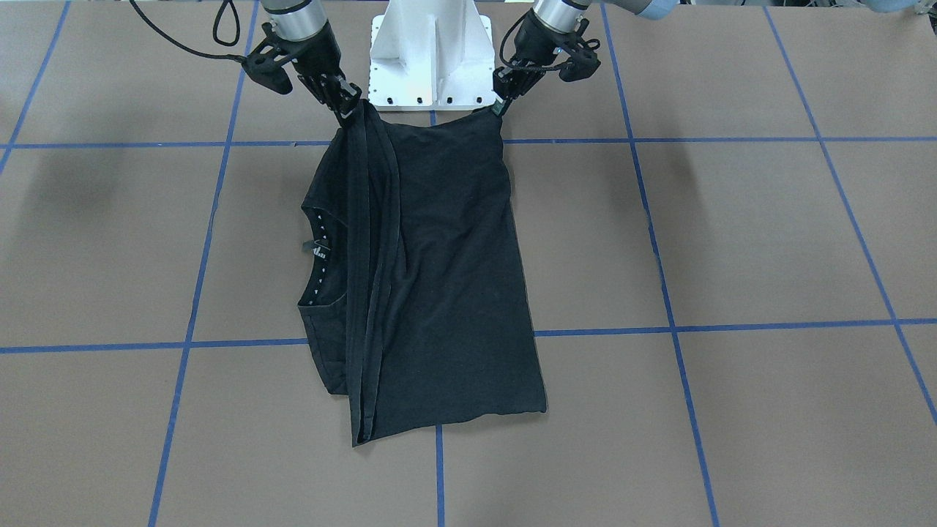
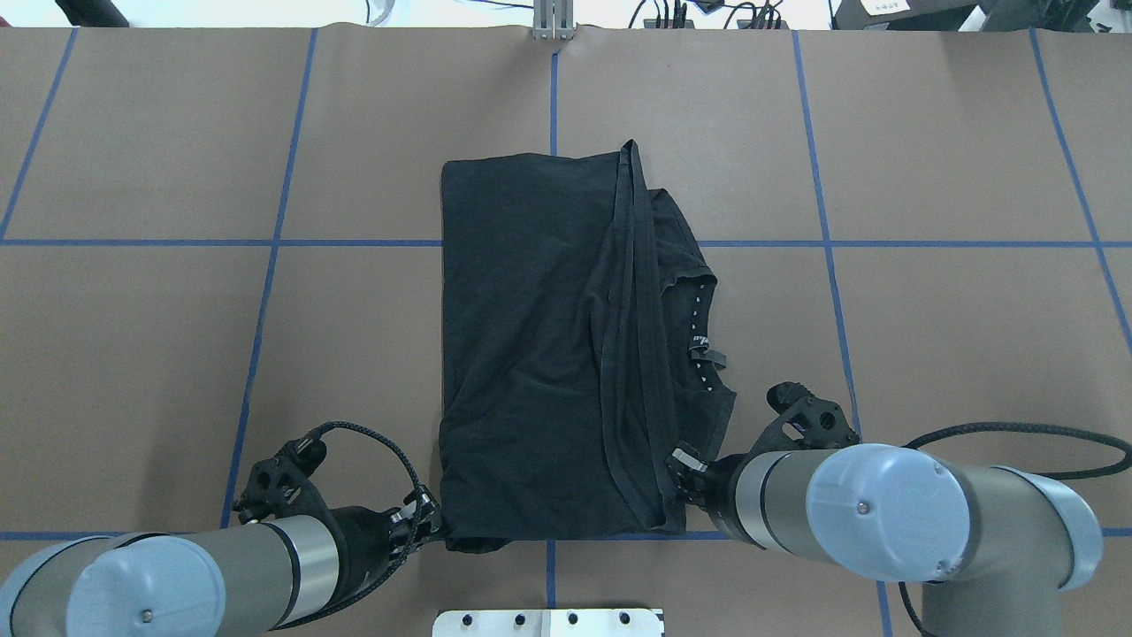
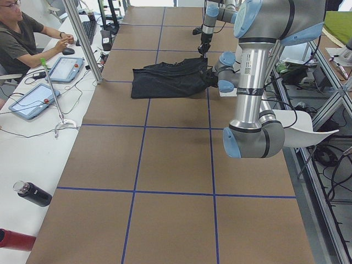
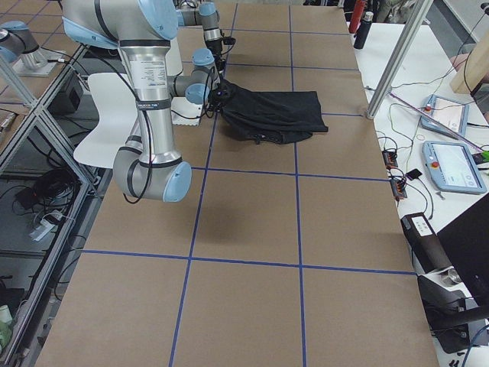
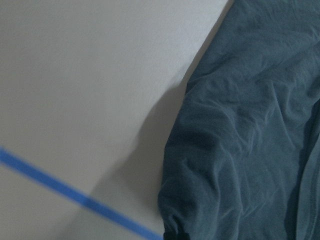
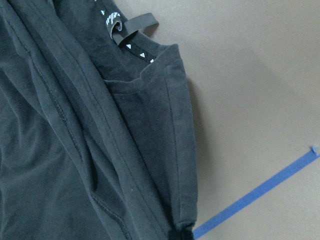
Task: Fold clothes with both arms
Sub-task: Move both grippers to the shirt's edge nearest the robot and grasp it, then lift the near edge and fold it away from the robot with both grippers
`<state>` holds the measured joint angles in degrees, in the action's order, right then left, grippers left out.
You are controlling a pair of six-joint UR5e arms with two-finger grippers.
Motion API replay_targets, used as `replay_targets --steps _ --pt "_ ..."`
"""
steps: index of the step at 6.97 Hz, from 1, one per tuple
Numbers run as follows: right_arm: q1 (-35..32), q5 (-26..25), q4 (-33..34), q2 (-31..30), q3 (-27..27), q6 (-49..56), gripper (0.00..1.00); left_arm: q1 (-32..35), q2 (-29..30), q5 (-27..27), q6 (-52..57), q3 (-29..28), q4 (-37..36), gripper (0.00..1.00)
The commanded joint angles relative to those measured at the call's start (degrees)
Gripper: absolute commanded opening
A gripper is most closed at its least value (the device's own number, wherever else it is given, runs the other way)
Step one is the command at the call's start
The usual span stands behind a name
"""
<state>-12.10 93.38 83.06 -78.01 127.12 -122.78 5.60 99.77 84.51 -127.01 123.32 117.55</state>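
The black T-shirt (image 1: 446, 278) lies on the brown table, partly folded, with one side flapped over the body in a long ridge. Its logo is hidden. The collar with small white marks (image 2: 703, 341) faces the robot's right and also shows in the right wrist view (image 6: 120, 22). My left gripper (image 2: 433, 526) is shut on the shirt's near left corner, seen in the front view (image 1: 504, 105). My right gripper (image 2: 681, 464) is shut on the near right corner by the ridge, seen in the front view (image 1: 345, 102). Both wrist views show cloth (image 5: 250, 125) bunched at the pinch.
The white pedestal (image 1: 432, 51) stands just behind the shirt's near edge, between the arms. A black cable (image 2: 1017, 433) loops by the right arm. Blue tape lines (image 1: 732, 326) grid the table. An operator (image 3: 22, 38) with tablets sits at the far side.
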Motion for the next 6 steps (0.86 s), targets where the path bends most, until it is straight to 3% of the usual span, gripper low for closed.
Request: replay_targets --steps 1,3,5,6 --pt "-0.1 3.9 0.0 -1.4 3.7 -0.6 0.0 0.1 -0.9 1.7 -3.2 5.2 -1.4 0.0" --pt "-1.7 9.2 0.0 -4.6 9.2 -0.7 0.0 0.6 -1.9 1.8 -6.3 11.7 -3.5 0.0" --pt "-10.3 15.1 -0.1 -3.4 8.0 -4.5 0.0 5.0 -0.4 1.8 -5.9 11.9 -3.6 0.0" --pt "-15.3 19.7 -0.3 0.1 4.3 -5.1 0.0 8.5 0.6 1.9 -4.9 9.5 -3.7 0.0"
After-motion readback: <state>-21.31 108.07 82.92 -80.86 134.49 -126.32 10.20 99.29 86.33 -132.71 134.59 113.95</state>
